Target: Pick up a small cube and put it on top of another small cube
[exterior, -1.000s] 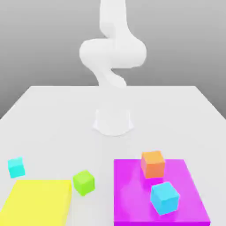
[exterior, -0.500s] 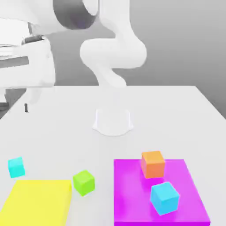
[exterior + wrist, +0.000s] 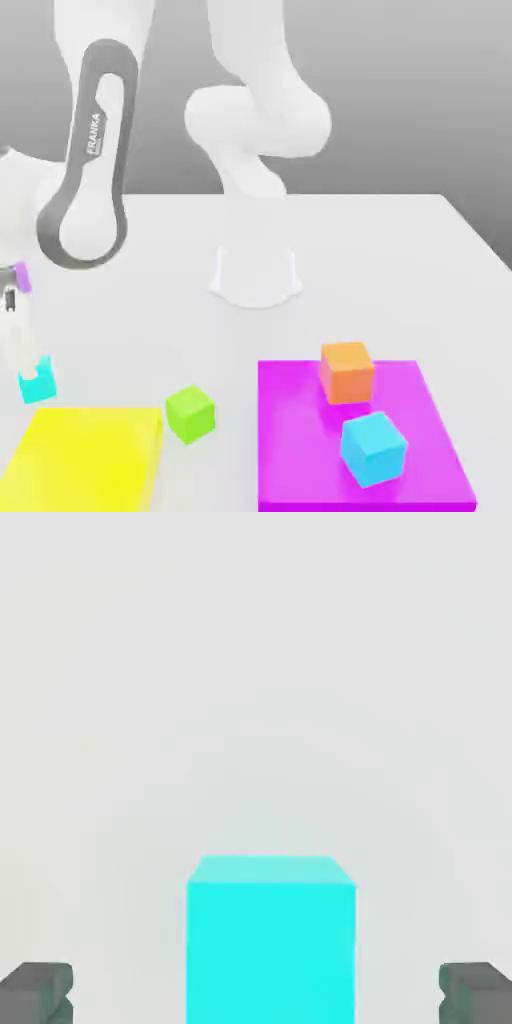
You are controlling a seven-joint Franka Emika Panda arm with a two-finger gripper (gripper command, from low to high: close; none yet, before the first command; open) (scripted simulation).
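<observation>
The end effector (image 3: 256, 997) stands spread wide, gripping nothing. The cyan cube (image 3: 271, 940) rests on the bench (image 3: 400, 260), centred between the fingertips (image 3: 38, 990) and straight ahead of them.

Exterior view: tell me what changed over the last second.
The arm swung in from above toward the exterior view's left and came down, bringing the gripper, fingers open, around the small cyan cube. Nothing is gripped yet. The cyan cube, lime cube, orange cube, light-blue cube and both mats stayed put.
</observation>
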